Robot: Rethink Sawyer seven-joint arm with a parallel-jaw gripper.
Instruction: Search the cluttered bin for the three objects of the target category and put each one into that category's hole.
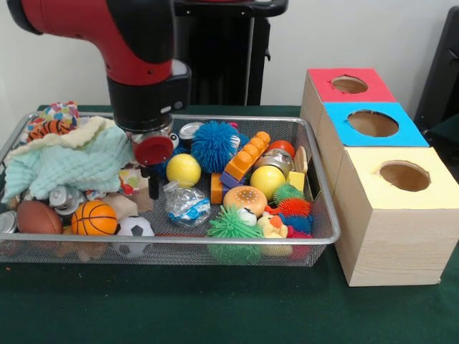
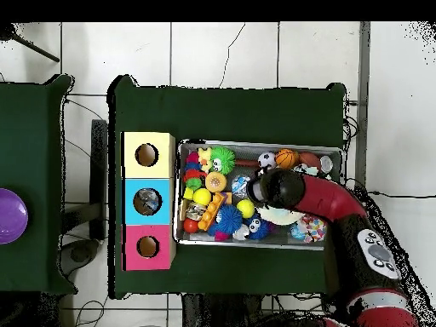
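Observation:
My gripper hangs from the red and black arm and reaches down into the left-middle of the wire mesh bin. It sits beside a mint cloth and just left of a yellow ball. In the overhead view the gripper is over the bin's middle. The bin also holds a second yellow ball, a basketball, a soccer ball, a brown football, a blue spiky ball and a green spiky ball.
Three wooden boxes with round holes stand right of the bin: red-topped, blue-topped, yellow-topped. Something silvery shows in the blue box's hole. Orange toy bricks, a burger toy and crumpled plastic crowd the bin.

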